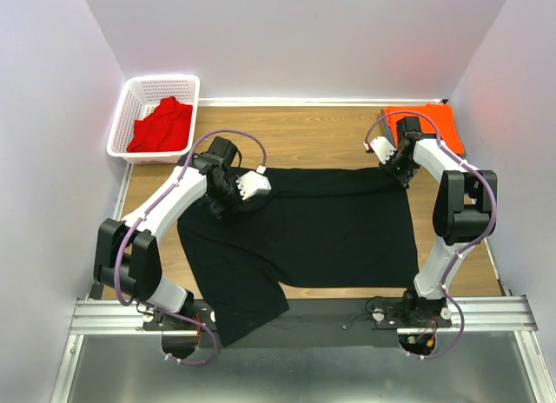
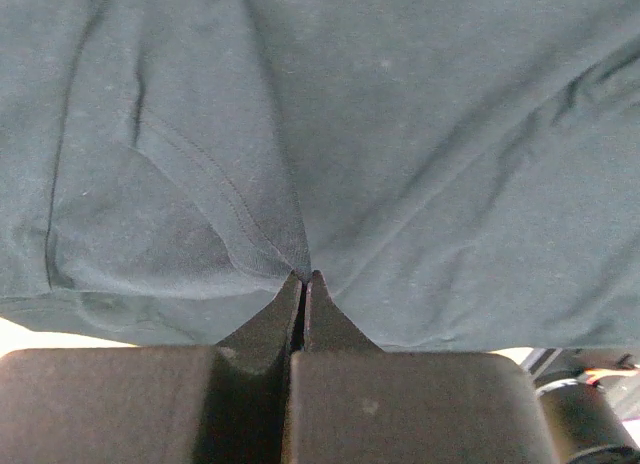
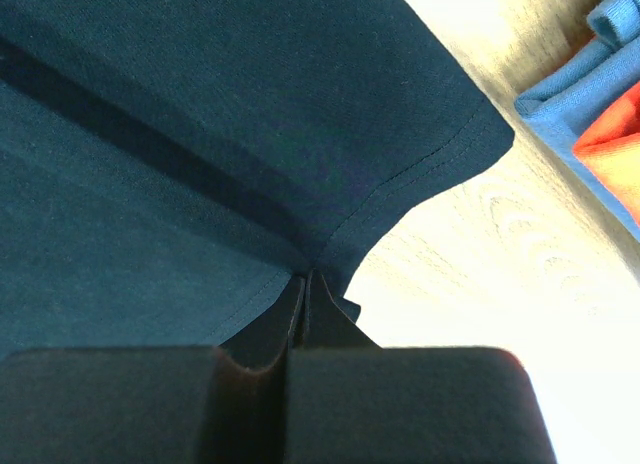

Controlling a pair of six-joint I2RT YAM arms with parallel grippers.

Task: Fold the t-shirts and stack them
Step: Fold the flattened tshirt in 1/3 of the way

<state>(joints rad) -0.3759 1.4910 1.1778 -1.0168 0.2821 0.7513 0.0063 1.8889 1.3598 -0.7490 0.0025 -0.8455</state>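
Left arm (image 1: 167, 203) and right arm (image 1: 434, 264): white links, black joints, purple cables (image 1: 228, 133); left gripper (image 2: 305, 276), right gripper (image 3: 305, 276) matte black.

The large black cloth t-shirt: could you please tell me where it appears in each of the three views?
Top external: the large black cloth t-shirt lies spread across the wooden table, overhanging the near edge.
Left wrist: fills the frame, pinched by the left gripper.
Right wrist: upper left, hem pinched by the right gripper.
Shared landmark: bright orange cloth t-shirt, far right in top external, right edge of right wrist; not in left wrist.
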